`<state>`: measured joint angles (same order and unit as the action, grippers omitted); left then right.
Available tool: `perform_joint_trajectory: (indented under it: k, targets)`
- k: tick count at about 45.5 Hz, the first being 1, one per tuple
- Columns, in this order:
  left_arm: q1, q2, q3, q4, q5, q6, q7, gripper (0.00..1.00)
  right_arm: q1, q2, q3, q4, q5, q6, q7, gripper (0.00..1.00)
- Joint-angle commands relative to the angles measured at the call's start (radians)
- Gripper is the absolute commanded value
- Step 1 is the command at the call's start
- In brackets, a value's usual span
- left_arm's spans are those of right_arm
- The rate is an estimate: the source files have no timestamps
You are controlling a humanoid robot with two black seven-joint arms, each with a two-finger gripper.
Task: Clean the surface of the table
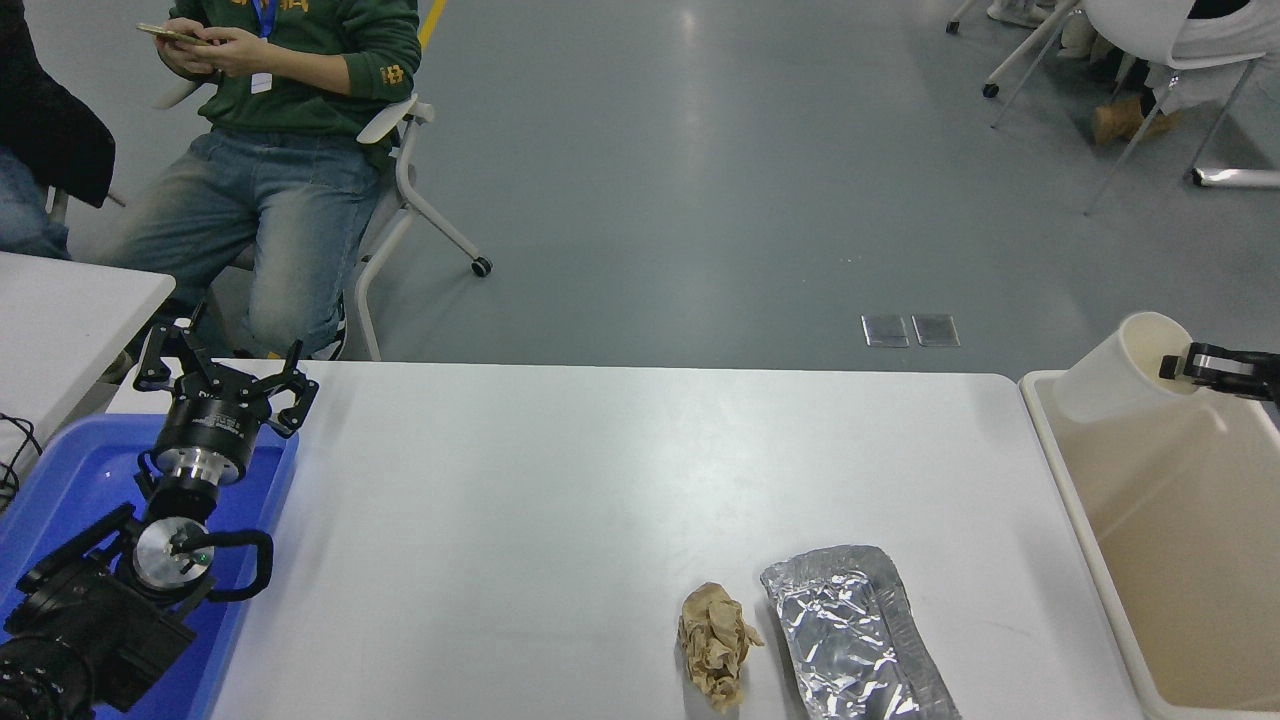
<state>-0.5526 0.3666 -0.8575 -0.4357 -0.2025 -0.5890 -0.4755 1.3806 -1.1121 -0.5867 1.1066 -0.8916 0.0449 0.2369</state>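
Over the beige bin [1180, 560], the right gripper [1180, 364] pinches a white paper cup [1115, 370] by its rim. Left of the bin, the table surface [560, 480] carries a crumpled brown paper [715, 645] and a foil pouch [850, 635]. Far left of the bin, the left gripper [220, 385] is parked over a blue tray [60, 480], fingers spread. No legible writing.

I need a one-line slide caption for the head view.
Right claw holds a paper cup over the beige bin.

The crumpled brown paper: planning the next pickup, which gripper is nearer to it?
Probably the right. The left gripper is parked over the blue tray, far left of the crumpled brown paper; the right gripper holds the white cup over the bin.
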Motion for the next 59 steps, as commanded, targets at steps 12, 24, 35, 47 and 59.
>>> perform_joint_trajectory:
  k: [12,24,35,47,59]
  targets:
    - [0.0,0.0,0.0,0.0,0.0,0.0,0.0,1.0,-0.362,0.112,0.18,-0.318,0.04,-0.05,0.018,0.0]
    - [0.0,0.0,0.0,0.0,0.0,0.0,0.0,1.0,-0.449,0.176,0.209,-0.448,0.075,-0.05,0.028,0.0]
    - [0.0,0.0,0.0,0.0,0.002,0.0,0.0,1.0,-0.549,0.288,0.209,-0.649,0.154,-0.048,0.052,0.0]
    - [0.0,0.0,0.0,0.0,0.0,0.0,0.0,1.0,-0.64,0.44,0.209,-0.887,0.207,-0.045,0.071,0.0]
    - [0.0,0.0,0.0,0.0,0.0,0.0,0.0,1.0,-0.684,0.577,0.205,-1.074,0.246,-0.043,0.067,0.0]
